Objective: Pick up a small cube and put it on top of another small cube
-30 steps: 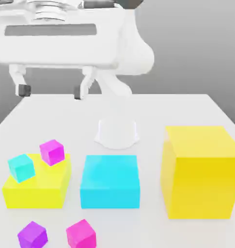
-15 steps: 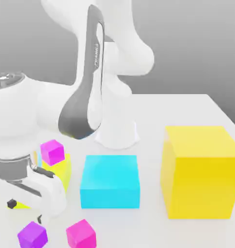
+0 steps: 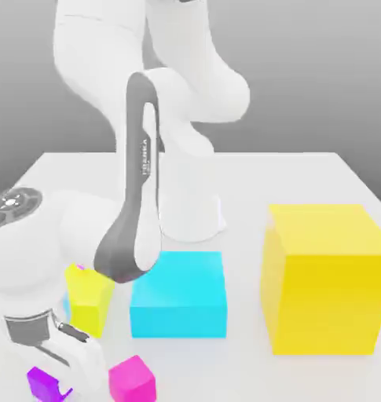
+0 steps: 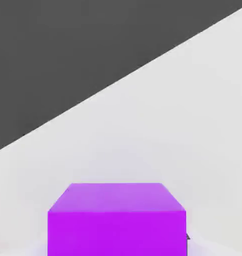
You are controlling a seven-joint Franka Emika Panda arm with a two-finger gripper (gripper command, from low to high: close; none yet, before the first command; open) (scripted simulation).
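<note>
Crowding the near corner on the exterior view's left, the white arm (image 3: 138,196) bends low over the table (image 3: 303,177), its wrist covering most of the low yellow block (image 3: 89,297) and whatever sits on it. The purple cube (image 3: 45,383) peeks out beside the wrist; in the hand view it (image 4: 117,220) sits close ahead on the white surface. A magenta cube (image 3: 132,378) lies just beside it. A cyan block (image 3: 178,294) and a tall yellow block (image 3: 327,279) stand further towards the exterior view's right. Lettering on the arm's dark strip is unreadable.
</note>
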